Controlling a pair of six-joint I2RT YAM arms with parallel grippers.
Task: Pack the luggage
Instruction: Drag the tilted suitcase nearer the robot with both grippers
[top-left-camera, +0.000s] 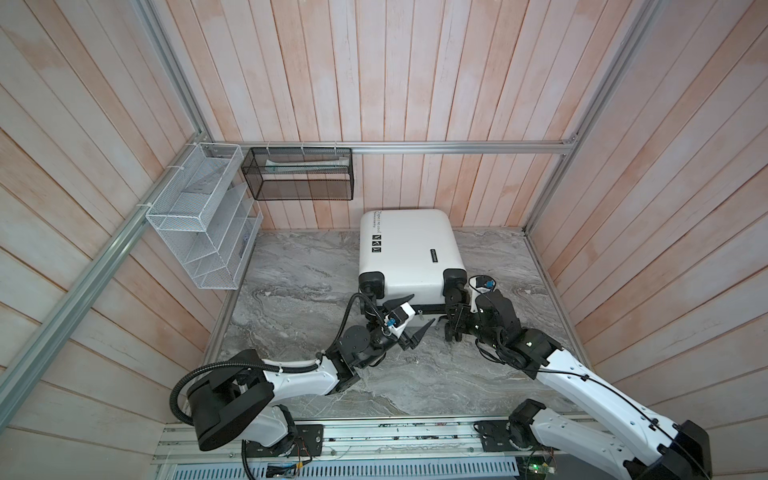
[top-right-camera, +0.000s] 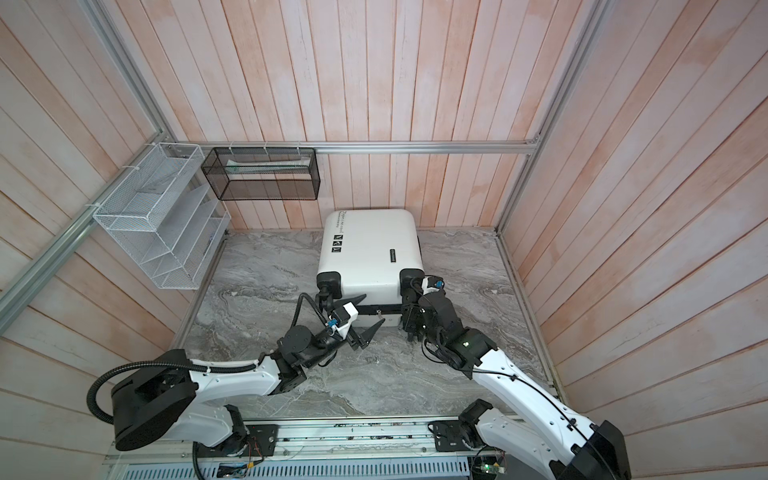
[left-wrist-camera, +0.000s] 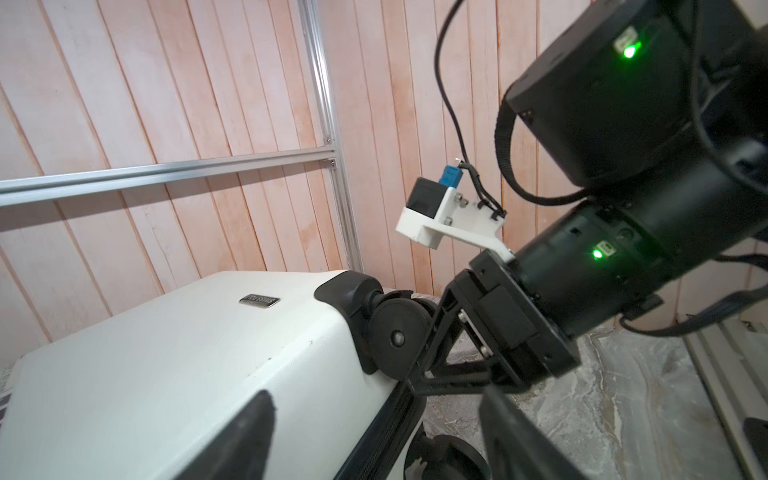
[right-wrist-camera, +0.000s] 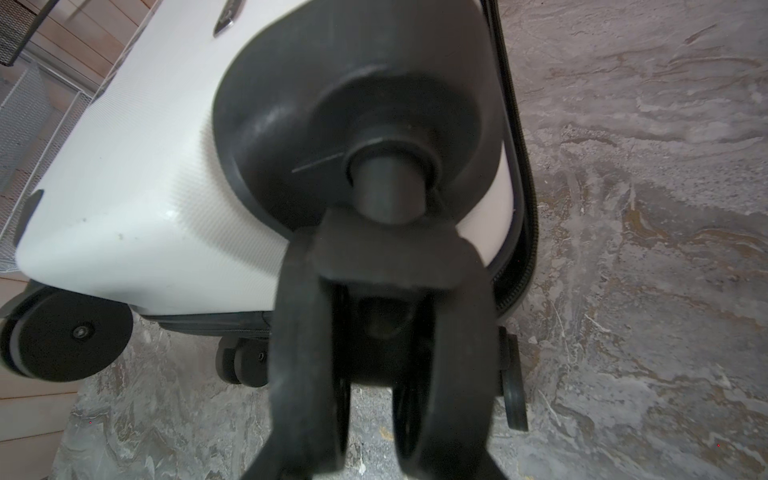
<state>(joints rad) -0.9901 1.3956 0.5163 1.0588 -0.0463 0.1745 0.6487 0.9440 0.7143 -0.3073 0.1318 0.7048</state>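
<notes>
The luggage (top-left-camera: 409, 253) (top-right-camera: 370, 253) is a white hard-shell suitcase lying flat and closed on the marble floor, its black wheels towards the arms. My left gripper (top-left-camera: 424, 308) (top-right-camera: 373, 308) (left-wrist-camera: 376, 392) stands open at the suitcase's near edge, one finger over the shell and one beside the black zipper seam (left-wrist-camera: 399, 419), holding nothing. A small zipper pull (top-left-camera: 419, 318) hangs between those fingers. My right gripper (top-left-camera: 455, 303) (right-wrist-camera: 386, 266) is shut on the suitcase's near right upper wheel (right-wrist-camera: 374, 345), with a finger on each side of it.
A black wire-mesh basket (top-left-camera: 297, 174) and a white wire rack (top-left-camera: 203, 220) hang on the walls at the back left. Wooden panel walls with aluminium rails (top-left-camera: 457, 148) close in the marble floor (top-left-camera: 299, 282) on three sides.
</notes>
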